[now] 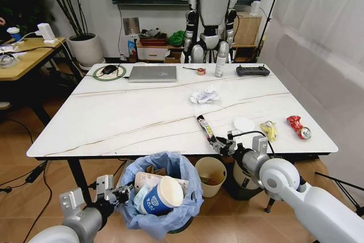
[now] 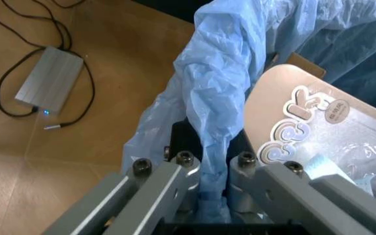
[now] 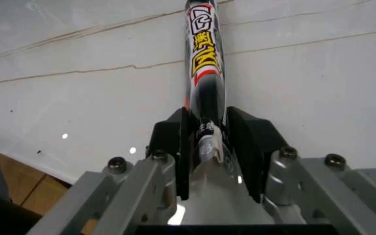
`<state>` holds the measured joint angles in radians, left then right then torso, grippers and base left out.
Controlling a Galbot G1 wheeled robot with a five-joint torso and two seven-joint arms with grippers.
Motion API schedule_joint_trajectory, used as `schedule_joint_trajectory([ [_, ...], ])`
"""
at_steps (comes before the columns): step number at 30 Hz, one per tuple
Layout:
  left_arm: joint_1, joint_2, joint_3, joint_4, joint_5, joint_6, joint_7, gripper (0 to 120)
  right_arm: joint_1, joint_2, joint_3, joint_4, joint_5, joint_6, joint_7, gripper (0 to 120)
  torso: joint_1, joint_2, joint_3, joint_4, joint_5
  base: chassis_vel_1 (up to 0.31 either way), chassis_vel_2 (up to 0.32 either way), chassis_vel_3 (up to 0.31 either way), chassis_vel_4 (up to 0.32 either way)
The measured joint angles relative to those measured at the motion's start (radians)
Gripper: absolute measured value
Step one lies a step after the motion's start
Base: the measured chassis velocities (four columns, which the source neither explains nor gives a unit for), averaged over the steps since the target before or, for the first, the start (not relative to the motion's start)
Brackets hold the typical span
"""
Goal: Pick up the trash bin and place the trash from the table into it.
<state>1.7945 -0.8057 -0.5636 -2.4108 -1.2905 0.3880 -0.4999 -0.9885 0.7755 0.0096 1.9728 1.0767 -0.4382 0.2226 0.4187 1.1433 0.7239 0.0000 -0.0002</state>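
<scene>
Nearest, at about seven o'clock in the head view, the left gripper [image 1: 116, 193] is clamped on the rim of the small round trash bin lined with crinkled light-blue plastic [image 1: 187, 189], held below the table's near edge. The left wrist view shows its fingers [image 2: 175, 171] pinching the bunched blue bag between them. Inside the bin lie a blue-and-white paper cup [image 1: 162, 196] on its side, a flat clear package with a tan printed edge [image 2: 293, 112], and a brown scrap at the back whose nature is hard to make out.

At five o'clock the right gripper [image 1: 219, 144] sits at the near edge of the large white marble-look table [image 1: 114, 118], closed on the end of a long, narrow black snack wrapper with yellow and red print [image 1: 204, 127]; the right wrist view shows the wrapper [image 3: 204, 54] caught between the two black pads [image 3: 244, 134], its far end lying on the tabletop.

On the floor under the table stand a plain cream bin [image 1: 210, 176] and a darker bucket largely hidden behind the right arm.

Farther along at three o'clock lie a white round piece [image 1: 244, 123], a yellow wrapper [image 1: 268, 130] and a crushed red can [image 1: 298, 127]. Toward the centre sits a crumpled white tissue wad [image 1: 204, 95]. At twelve o'clock, along the far edge, are a silver laptop [image 1: 152, 73], a white bottle [image 1: 220, 66] and a black remote [image 1: 252, 70].
</scene>
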Motion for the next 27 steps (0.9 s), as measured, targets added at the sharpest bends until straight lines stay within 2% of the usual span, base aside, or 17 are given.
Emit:
schedule_joint_trajectory([
  [3, -0.001, -0.001, 0.003, 0.000, -0.001, 0.000, 0.000, 0, 0.009, -0.002, -0.018, -0.010, 0.000, 0.025, -0.015, 2, 0.000, 0.000, 0.000, 0.0000, 0.0000, 0.000, 0.000, 0.000, 0.000],
  [4, -0.001, -0.001, 0.003, 0.000, -0.001, 0.000, 0.000, 0, 0.012, -0.002, -0.018, -0.016, 0.000, 0.041, -0.026, 0, 0.000, 0.000, 0.000, 0.0000, 0.0001, 0.000, 0.000, 0.000, 0.000],
  [7, -0.001, -0.001, 0.007, -0.001, -0.001, 0.000, 0.000, 0, 0.019, -0.003, -0.002, -0.028, -0.017, 0.089, -0.048, 0, 0.000, 0.000, 0.000, 0.0002, 0.0008, 0.000, 0.000, 0.000, 0.000],
  [13, -0.002, 0.004, 0.013, -0.006, -0.001, 0.000, 0.000, 0, 0.001, -0.052, 0.123, 0.027, -0.028, 0.155, -0.126, 0, 0.000, 0.000, 0.000, 0.0002, 0.0005, 0.000, 0.000, 0.000, 0.000],
  [15, -0.007, 0.010, 0.016, -0.010, -0.005, 0.001, 0.000, 0, -0.021, -0.089, 0.161, 0.073, -0.041, 0.197, -0.184, 0, 0.000, 0.000, 0.000, 0.0001, 0.0004, 0.000, 0.000, 0.000, 0.000],
  [18, -0.015, 0.024, 0.017, -0.015, -0.014, 0.002, 0.000, 0, -0.055, -0.190, 0.206, 0.147, -0.121, 0.277, -0.310, 0, 0.000, 0.000, 0.000, -0.0001, 0.0005, 0.000, 0.000, 0.000, 0.000],
  [19, -0.015, 0.024, 0.017, -0.015, -0.014, 0.002, 0.000, 0, -0.055, -0.190, 0.206, 0.147, -0.121, 0.277, -0.310, 0, 0.000, 0.000, 0.000, -0.0001, 0.0005, 0.000, 0.000, 0.000, 0.000],
  [25, -0.013, 0.033, 0.016, -0.022, -0.017, 0.003, 0.004, 0, -0.061, -0.333, 0.241, 0.222, -0.284, 0.341, -0.427, 0, 0.000, 0.000, 0.000, 0.0000, 0.0003, 0.000, 0.000, 0.000, 0.000],
  [27, -0.013, 0.033, 0.016, -0.023, -0.017, 0.003, 0.004, 0, -0.059, -0.344, 0.243, 0.228, -0.298, 0.345, -0.436, 0, 0.000, 0.000, 0.000, 0.0000, 0.0004, 0.000, 0.000, 0.000, 0.000],
])
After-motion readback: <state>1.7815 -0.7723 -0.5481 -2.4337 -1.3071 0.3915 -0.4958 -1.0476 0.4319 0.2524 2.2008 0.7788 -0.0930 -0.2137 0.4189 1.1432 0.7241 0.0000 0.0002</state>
